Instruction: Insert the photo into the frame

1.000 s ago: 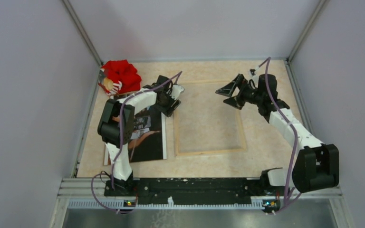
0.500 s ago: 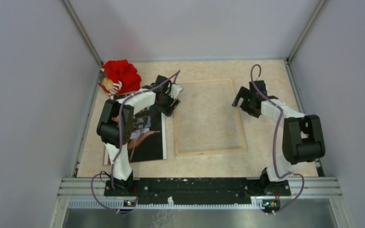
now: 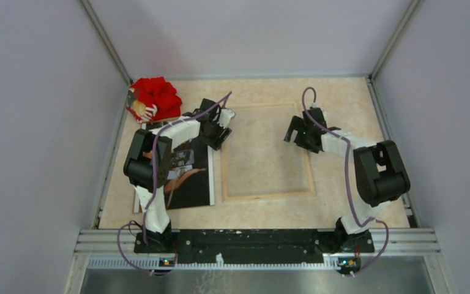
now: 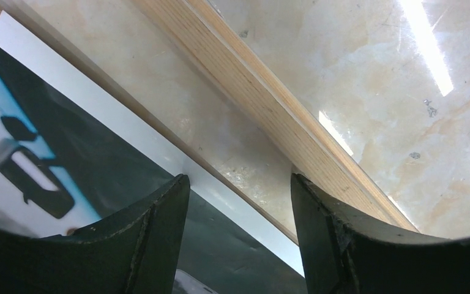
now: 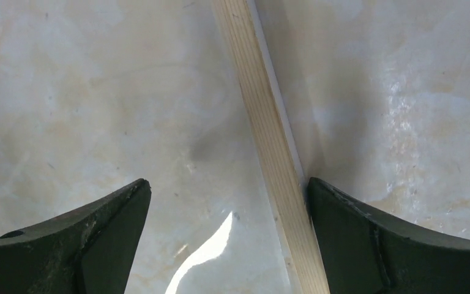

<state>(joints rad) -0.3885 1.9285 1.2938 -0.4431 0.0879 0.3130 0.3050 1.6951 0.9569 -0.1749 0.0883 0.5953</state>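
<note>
Looking down from above, I see the frame (image 3: 269, 195) lying flat in the middle of the counter (image 3: 343, 98), natural-wood back up. I judge that is the right way round for a print to drop into its recess. The photo (image 3: 186, 177) lies image-up just left of it, its long edge running along the frame's left rail with a narrow strip of counter between.

My left pincer (image 4: 237, 180) hovers near the photo's far right corner, jaws partly apart and holding nothing. One finger is over the dark print and the other reaches toward the rail — placed, I think, to catch that edge and lift it. My right pincer (image 5: 227, 182) stands wide open and empty, straddling the frame's right rail — probably to push the frame left. The photo is not yet in.
</note>
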